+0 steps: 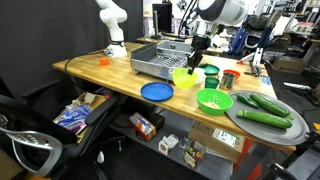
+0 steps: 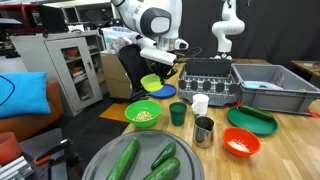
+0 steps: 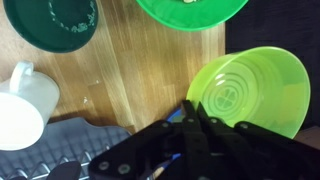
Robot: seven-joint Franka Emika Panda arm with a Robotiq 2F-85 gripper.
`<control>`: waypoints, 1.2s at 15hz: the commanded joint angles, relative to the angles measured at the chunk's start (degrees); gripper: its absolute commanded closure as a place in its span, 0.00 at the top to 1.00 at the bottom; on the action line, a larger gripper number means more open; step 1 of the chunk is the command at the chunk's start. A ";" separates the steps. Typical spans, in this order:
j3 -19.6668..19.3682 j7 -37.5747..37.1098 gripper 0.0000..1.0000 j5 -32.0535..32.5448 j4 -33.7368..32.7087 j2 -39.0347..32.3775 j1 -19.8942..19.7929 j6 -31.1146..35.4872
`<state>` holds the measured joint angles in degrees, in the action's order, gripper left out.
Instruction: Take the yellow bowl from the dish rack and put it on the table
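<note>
Gripper tight on rim of yellow bowl, grip plain in wrist view.

Counted: one yellow bowl, one green bowl, one red bowl, three cups, one blue plate, apparently three cucumbers.

Beside dish rack, bowl seemingly hangs over table

Glossy plastic yellow bowl, grained wooden table, plastic dish rack
</note>
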<state>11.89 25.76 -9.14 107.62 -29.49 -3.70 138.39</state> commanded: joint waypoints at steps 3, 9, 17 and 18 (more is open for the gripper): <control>-0.42 -0.13 0.01 -0.14 -0.93 -1.76 0.34 -0.48; -0.78 -0.25 0.01 0.40 -2.50 -5.82 0.07 0.13; -1.41 -0.44 0.01 1.22 -6.46 -10.74 -0.25 -0.04; -1.57 -0.59 0.01 1.32 -6.98 -11.11 -0.24 -0.09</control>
<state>10.48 25.76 -8.67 102.50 -39.29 -3.70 138.55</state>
